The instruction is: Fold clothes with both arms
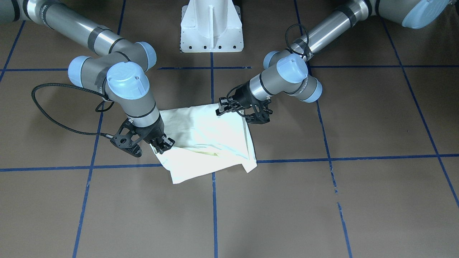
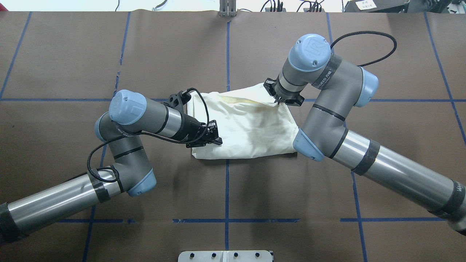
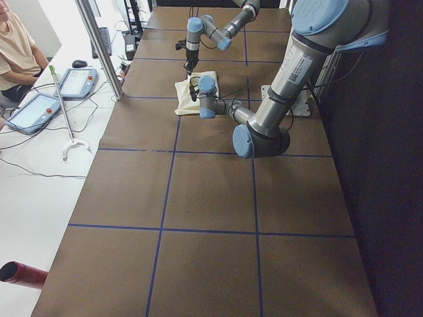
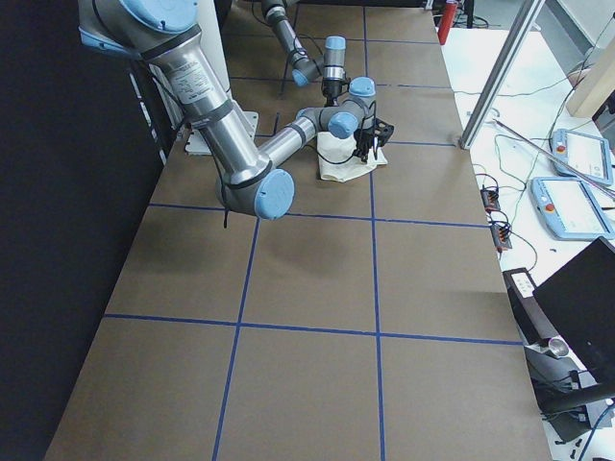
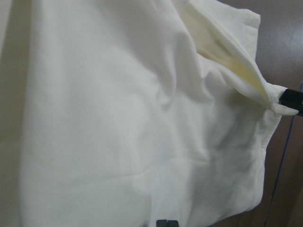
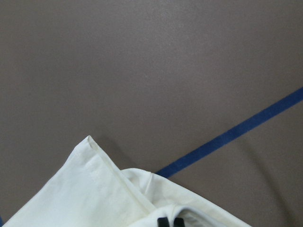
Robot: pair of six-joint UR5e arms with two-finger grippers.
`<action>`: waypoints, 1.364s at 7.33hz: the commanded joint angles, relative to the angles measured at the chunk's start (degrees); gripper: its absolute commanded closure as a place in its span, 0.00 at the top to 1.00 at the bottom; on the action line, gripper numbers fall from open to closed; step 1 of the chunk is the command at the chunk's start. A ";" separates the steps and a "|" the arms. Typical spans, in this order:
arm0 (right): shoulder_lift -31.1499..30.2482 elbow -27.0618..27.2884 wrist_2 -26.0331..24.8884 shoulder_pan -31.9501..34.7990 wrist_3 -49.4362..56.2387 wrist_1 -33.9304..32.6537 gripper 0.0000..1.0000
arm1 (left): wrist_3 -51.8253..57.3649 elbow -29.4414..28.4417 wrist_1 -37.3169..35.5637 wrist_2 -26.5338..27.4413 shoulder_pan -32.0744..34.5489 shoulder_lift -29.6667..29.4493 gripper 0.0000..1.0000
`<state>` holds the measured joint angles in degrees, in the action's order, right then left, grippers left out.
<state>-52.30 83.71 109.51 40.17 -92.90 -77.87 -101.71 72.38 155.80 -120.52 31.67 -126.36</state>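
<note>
The cream shirt (image 2: pixel 247 123) lies folded into a rough rectangle at the table's middle, with no print showing (image 1: pixel 208 139). My right gripper (image 2: pixel 278 100) is shut on its far right corner, which is raised so a yellowish inner layer shows (image 5: pixel 222 52). Its tips (image 6: pixel 170 221) sit close together on the hem. My left gripper (image 2: pixel 215 139) is at the shirt's near left edge (image 1: pixel 223 106). Its tips (image 5: pixel 166 222) are together at the cloth.
The white pedestal base (image 1: pixel 211 32) stands on the near side of the shirt. Blue tape lines (image 2: pixel 227 189) grid the brown table. Beyond the table's far edge sit a person (image 3: pixel 13 53), teach pendants (image 3: pixel 79 82), cables and a laptop (image 4: pixel 577 298).
</note>
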 commanded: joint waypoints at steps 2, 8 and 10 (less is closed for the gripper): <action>0.00 0.05 0.00 0.18 0.09 0.00 0.00 | 0.63 4.08 -0.23 0.46 -0.64 6.64 0.00; -0.08 1.28 2.00 1.66 0.88 0.00 1.00 | 0.90 11.72 -0.67 0.54 -1.97 13.32 0.00; -1.22 3.46 7.28 4.47 3.07 0.00 1.00 | 0.90 16.98 -1.02 0.46 -1.09 19.10 0.00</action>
<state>-52.88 85.54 114.16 43.04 -90.95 -77.82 -100.81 86.35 154.95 -119.99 30.11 -110.63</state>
